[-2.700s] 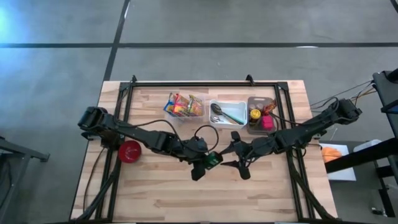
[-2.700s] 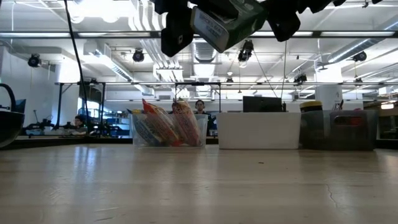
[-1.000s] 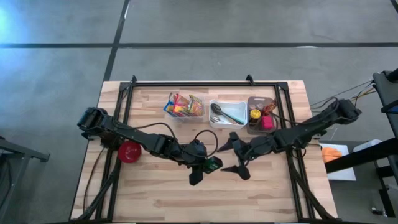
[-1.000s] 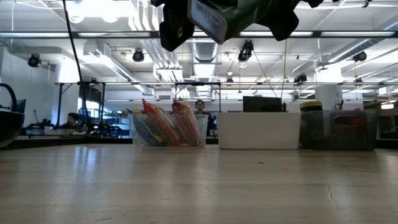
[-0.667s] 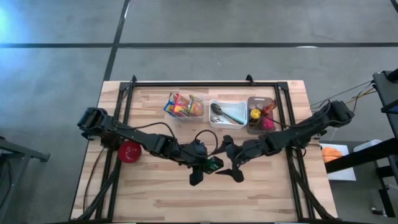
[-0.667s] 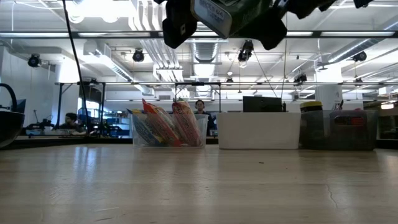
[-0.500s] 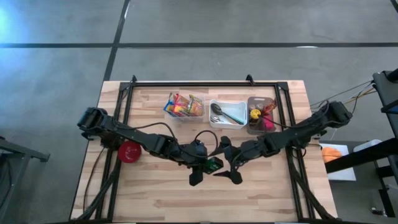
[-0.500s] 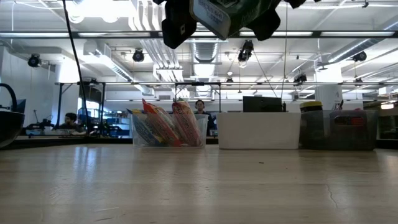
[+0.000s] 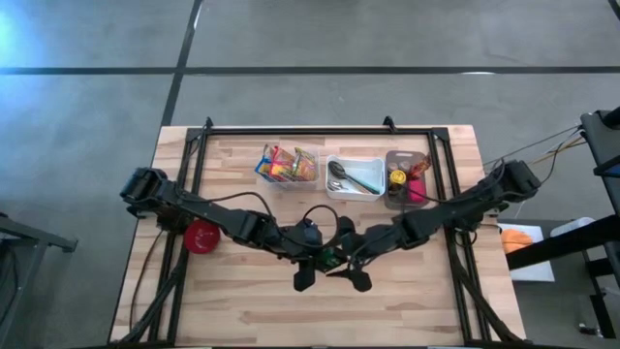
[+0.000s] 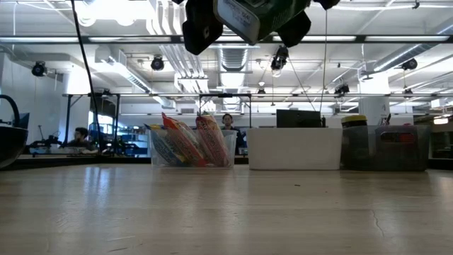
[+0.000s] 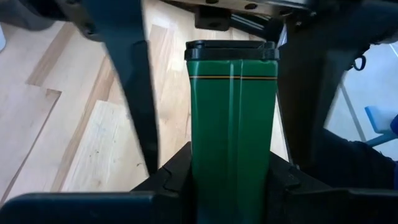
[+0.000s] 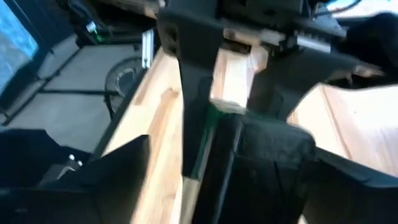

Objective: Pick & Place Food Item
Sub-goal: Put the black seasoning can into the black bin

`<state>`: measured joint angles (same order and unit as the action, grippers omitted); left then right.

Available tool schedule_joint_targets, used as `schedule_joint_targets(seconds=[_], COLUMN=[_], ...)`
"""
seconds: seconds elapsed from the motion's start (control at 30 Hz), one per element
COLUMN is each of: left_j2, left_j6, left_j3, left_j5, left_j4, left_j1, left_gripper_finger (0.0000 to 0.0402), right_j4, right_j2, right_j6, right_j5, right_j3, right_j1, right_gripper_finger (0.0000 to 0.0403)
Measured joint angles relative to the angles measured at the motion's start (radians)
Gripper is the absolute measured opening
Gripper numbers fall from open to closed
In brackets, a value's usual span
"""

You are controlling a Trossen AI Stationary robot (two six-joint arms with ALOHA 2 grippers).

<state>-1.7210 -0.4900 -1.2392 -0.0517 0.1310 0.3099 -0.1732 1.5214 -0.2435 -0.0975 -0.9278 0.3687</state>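
Your table carries three bins along its far edge: a clear one of bright snack packets, a white one with utensils, and a dark one with small jars; a red bowl sits by the left edge. Both arms meet above the table's middle. Your left tool is clenched on the green carton, holding it in the air well clear of the wood, as the low view shows it hanging high over the bare boards. Your right tool stands spread wide with its fingers either side of that same carton, not yet squeezing it. This looks like a handover in hand. The carton reads as a stiff, flat-sided box with a dark cap, probably light, with smooth printed faces that could slip; a hard pinch may dent the walls. Take it with the right tool across the two broad faces near the capped end, clear of the left fingers, and let the left release only once the grip is firm.
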Motion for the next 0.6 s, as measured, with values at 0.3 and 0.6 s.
schedule_joint_targets(seconds=[0.3, 0.6], left_j2=[0.001, 0.002], left_j6=[0.005, 0.011], left_j3=[0.001, 0.000], left_j5=[-0.018, -0.029], left_j4=[0.005, 0.024], left_j1=[0.011, 0.017], left_gripper_finger=[0.0108, 0.0107], right_j4=[0.074, 0.070], right_j2=[0.012, 0.002], right_j6=[-0.008, -0.017], right_j5=[-0.004, 0.008], right_j3=[-0.030, -0.024], right_j1=[0.000, 0.004], right_gripper_finger=[0.0160, 0.0164])
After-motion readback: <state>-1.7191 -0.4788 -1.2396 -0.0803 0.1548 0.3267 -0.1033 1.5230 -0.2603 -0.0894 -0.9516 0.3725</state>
